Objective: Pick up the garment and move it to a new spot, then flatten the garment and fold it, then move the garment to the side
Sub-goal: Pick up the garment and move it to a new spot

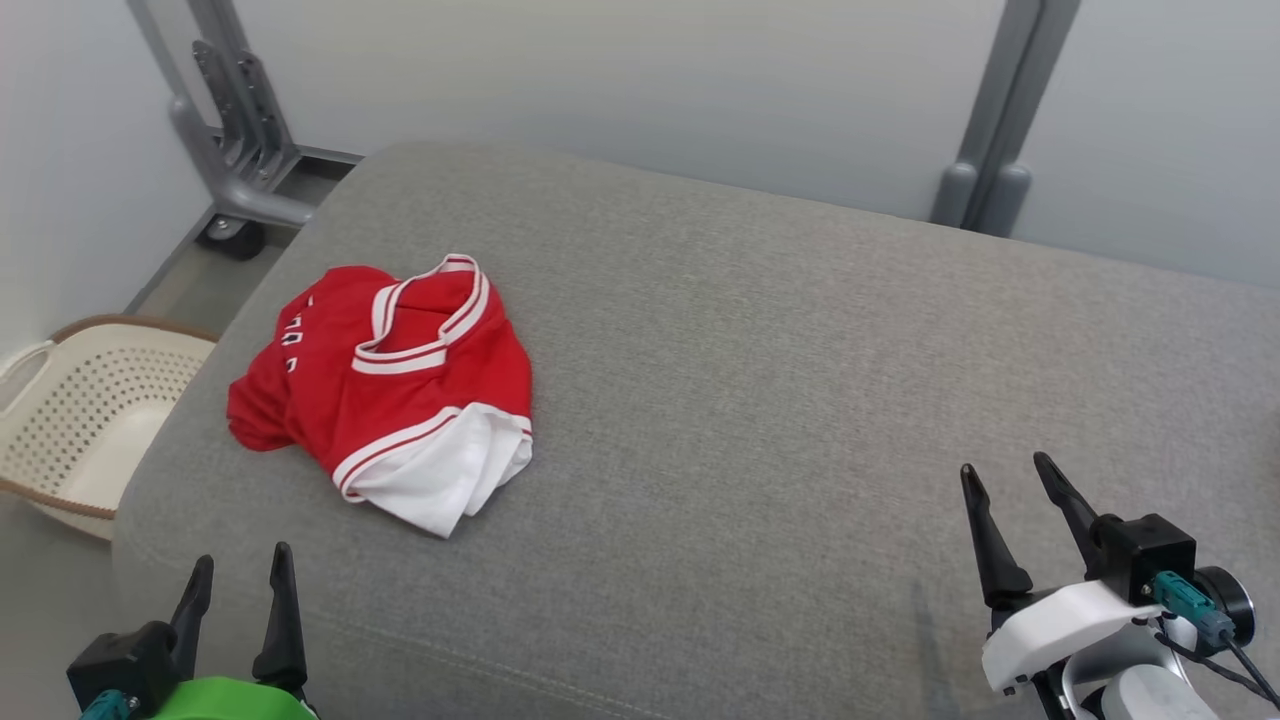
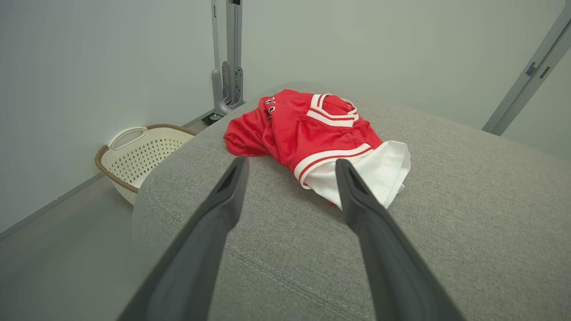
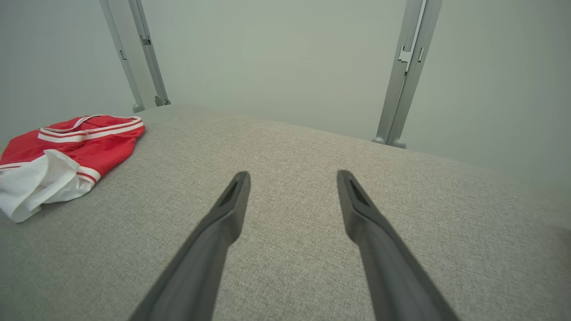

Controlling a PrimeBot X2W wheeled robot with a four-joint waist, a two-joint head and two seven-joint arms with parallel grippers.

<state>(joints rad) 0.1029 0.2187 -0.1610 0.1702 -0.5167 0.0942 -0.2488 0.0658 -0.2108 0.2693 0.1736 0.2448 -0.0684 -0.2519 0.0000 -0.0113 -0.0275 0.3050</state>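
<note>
Not started: crumpled garment [image 1: 400, 390] just ahead of L tool [image 1: 243, 555]; flatten/fold/shift pending. L tool, R tool [image 1: 1005, 465] spread, empty.

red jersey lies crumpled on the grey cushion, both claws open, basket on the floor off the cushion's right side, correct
Not quite: the head view shows the basket on the floor off the left side of the cushion, not its right. The rest holds: the red jersey lies crumpled on the cushion, and the left claw and right claw are open.
</note>
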